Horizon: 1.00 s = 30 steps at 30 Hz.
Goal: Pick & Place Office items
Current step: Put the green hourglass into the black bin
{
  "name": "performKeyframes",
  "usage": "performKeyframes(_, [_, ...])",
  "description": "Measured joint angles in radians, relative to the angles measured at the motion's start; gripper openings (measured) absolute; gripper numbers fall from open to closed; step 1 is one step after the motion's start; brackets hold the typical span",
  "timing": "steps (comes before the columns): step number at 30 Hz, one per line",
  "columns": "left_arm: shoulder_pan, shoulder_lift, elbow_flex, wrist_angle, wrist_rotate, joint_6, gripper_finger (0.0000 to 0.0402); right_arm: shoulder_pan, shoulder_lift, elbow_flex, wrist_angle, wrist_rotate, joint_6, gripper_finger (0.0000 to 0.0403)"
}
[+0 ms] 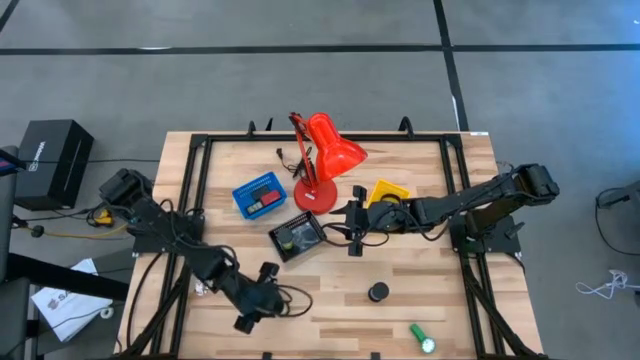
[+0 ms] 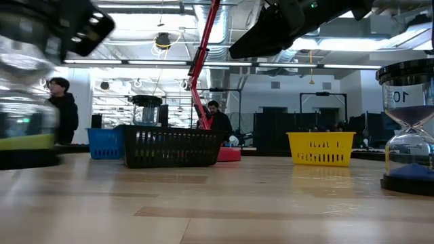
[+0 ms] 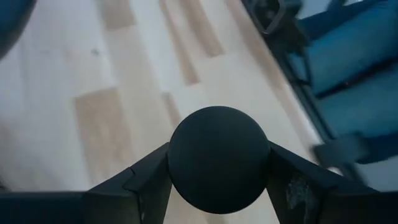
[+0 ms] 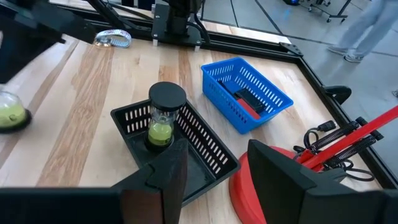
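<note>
1. We see the left gripper low over the table's near left part, its jaws clamped on a green-filled sand timer.
2. The right gripper hovers just beside the black tray, its jaws apart and holding nothing.
3. A green-filled sand timer stands upright in the black tray.
4. Red and black items lie in the blue tray.
5. A blue-filled sand timer and a green cylinder rest on the table, near its front right.

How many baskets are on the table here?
3: a blue basket left of the red lamp's base, a black basket at the table's middle, a yellow basket right of the lamp. None appear hidden.
</note>
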Motion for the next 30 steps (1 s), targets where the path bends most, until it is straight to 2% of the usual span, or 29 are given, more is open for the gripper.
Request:
performKeyframes(8, [0.159, 0.0, 0.012, 0.013, -0.013, 0.09, 0.0203, 0.0, 0.0, 0.0, 0.0, 0.0, 0.0, 0.0159])
performKeyframes(13, [0.231, -0.018, 0.052, 0.022, -0.015, 0.18, 0.0215, 0.0, 0.0, 0.0, -0.014, 0.0, -0.001, 0.0159])
performKeyframes(17, [0.263, -0.075, 0.062, 0.023, -0.013, 0.232, 0.021, 0.001, -0.001, 0.0, -0.086, 0.005, -0.065, 0.0159])
performKeyframes(23, [0.336, -0.176, 0.063, 0.02, -0.023, 0.249, 0.0213, 0.001, -0.022, -0.001, -0.168, 0.007, -0.056, 0.0159])
performKeyframes(30, [0.474, -0.192, 0.036, 0.015, 0.002, 0.323, 0.0207, -0.012, -0.026, 0.0, -0.171, 0.008, -0.054, 0.0159])
